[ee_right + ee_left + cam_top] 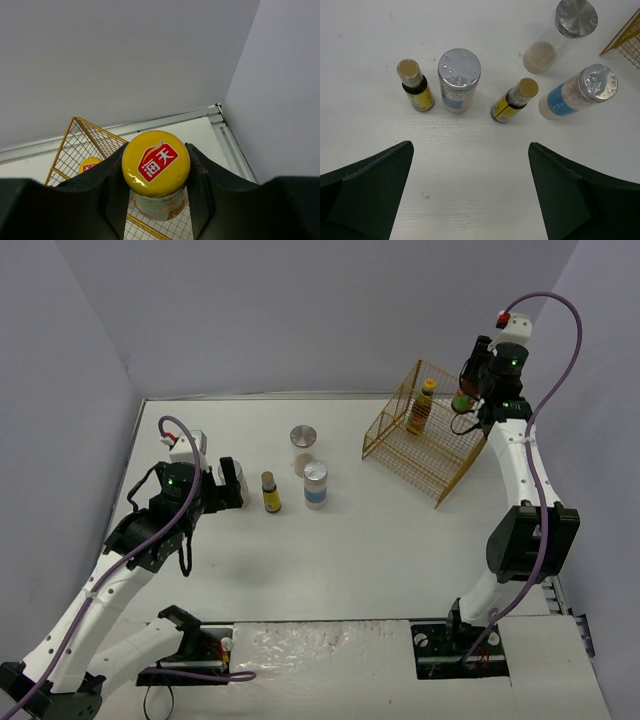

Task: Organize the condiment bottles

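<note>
One bottle (421, 408) already stood in the wire basket (400, 445). Above it, the right hand (478, 390) gripped a yellow-capped bottle (156, 162). Another five bottles (459, 80) were left on the bench (400, 530), before the wide-open left hand (471, 147).

four slim dark-brown bottles (417, 94) (510, 105) (156, 162) (89, 164) with yellow or tan caps showing, three pale bottles (459, 82) (570, 97) (557, 37) with silver lids standing, one gold wire basket (400, 435) sitting, two white robot arms (120, 570) (520, 465) bending over them

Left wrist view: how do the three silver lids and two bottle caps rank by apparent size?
Left lid and top lid: alike, largest.
Right lid: slightly smaller, though tilt makes it unsure.
Left cap and middle cap: alike, smallest.
</note>
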`<action>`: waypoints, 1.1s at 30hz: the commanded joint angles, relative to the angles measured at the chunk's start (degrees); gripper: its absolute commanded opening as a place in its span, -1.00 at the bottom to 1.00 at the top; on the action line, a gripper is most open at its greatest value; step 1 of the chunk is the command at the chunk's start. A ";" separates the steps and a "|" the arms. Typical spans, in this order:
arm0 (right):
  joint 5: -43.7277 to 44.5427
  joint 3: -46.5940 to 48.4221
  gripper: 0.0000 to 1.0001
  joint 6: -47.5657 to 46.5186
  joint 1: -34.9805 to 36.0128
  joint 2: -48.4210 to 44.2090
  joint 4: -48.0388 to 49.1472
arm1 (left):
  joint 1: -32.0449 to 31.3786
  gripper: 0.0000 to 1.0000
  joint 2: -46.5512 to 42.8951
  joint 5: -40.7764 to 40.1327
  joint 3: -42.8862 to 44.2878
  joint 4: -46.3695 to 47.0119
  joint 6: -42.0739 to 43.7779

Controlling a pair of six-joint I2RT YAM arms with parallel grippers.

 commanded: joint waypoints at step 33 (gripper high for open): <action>-14.50 -9.89 0.67 -0.70 2.95 -11.13 4.70 | 0.57 0.94 2.13 1.44 1.32 2.39 -1.25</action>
